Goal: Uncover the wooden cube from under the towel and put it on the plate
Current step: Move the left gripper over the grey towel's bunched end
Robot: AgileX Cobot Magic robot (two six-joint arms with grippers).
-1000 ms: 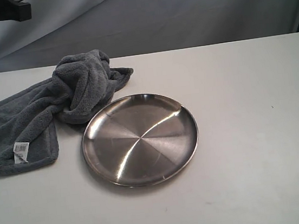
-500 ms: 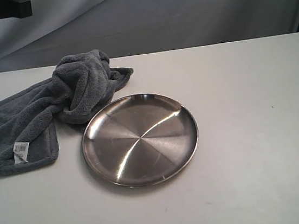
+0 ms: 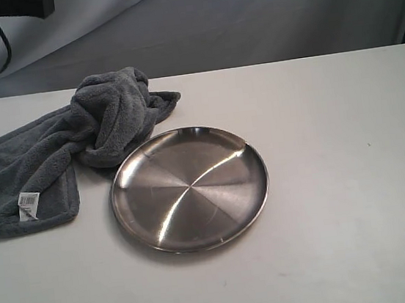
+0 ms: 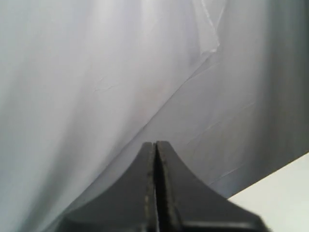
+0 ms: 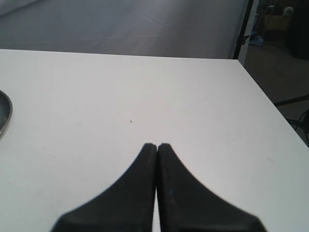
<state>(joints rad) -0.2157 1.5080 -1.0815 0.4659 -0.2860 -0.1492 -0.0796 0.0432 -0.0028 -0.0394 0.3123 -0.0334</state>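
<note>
- The left gripper [image 4: 155, 146] had its jaws pressed flat together on nothing, facing a grey backdrop [image 4: 96, 72].
- The right gripper [image 5: 157, 146] was likewise closed and empty, over the white table [image 5: 145, 87].
- The steel plate [image 3: 192, 190] lay mid-frame in the exterior view.
- The grey-blue towel [image 3: 48, 159] sat bunched at upper left, just beside the plate's rim, with its white tag [image 3: 29, 204] at far left.
- The wooden cube was hidden from every view.
</note>
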